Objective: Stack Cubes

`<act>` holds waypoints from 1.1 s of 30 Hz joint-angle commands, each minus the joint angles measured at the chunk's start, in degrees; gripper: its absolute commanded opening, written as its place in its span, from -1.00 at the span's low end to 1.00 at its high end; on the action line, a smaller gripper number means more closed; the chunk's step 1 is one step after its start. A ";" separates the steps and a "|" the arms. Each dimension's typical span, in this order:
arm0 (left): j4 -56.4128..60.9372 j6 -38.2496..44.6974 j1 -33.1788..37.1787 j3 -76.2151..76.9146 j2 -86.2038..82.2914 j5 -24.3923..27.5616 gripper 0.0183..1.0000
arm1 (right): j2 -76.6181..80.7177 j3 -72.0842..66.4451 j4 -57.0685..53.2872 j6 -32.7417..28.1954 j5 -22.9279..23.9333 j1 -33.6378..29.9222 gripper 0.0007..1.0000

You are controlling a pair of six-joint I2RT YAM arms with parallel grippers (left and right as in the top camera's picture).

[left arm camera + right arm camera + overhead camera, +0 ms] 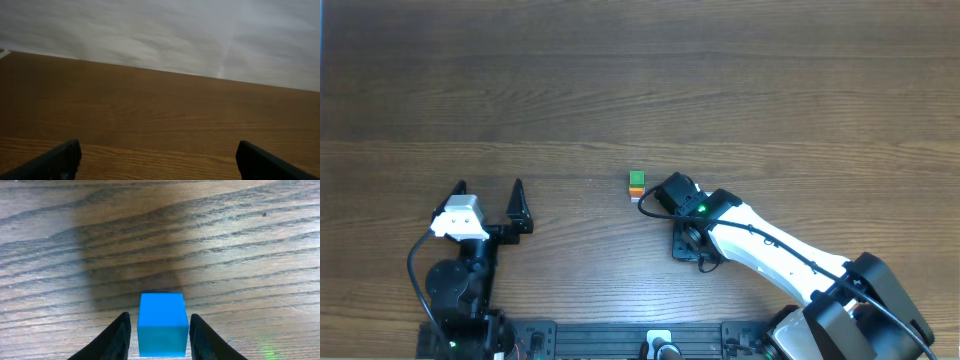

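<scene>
Jaws on your right gripper point(160, 317) are drawn in narrow, and they have the blue cube point(163, 330) between them but don't grip it yet, one dark finger point(116, 337) along each side face. You see the cube's top and near face in the right wrist view, with wood grain and the gripper's shadow beyond it. You cannot tell whether the cube sits on the table point(620, 80) or is lifted off it.

From above, your right arm point(770, 245) stands at the bottom right and reaches toward the middle. Its black wrist lies just beside a small stack, where a green cube point(637, 178) sits on something orange point(636, 189) that is too small to make out further.

Your left gripper point(488, 195) sits near its base at the lower left, well apart from the stack. Its jaws are spread wide. In the left wrist view its fingertips point(55, 161) stand near opposite corners over bare wood.
</scene>
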 commanded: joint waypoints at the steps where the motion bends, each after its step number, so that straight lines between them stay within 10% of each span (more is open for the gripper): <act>1: -0.11 0.85 0.33 -0.31 -0.28 0.55 1.00 | 0.28 -0.46 0.20 0.13 0.11 0.37 -0.26; 33: -0.11 0.85 0.33 -0.31 -0.28 0.55 1.00 | 0.28 -1.31 1.90 0.37 -0.37 0.37 -0.58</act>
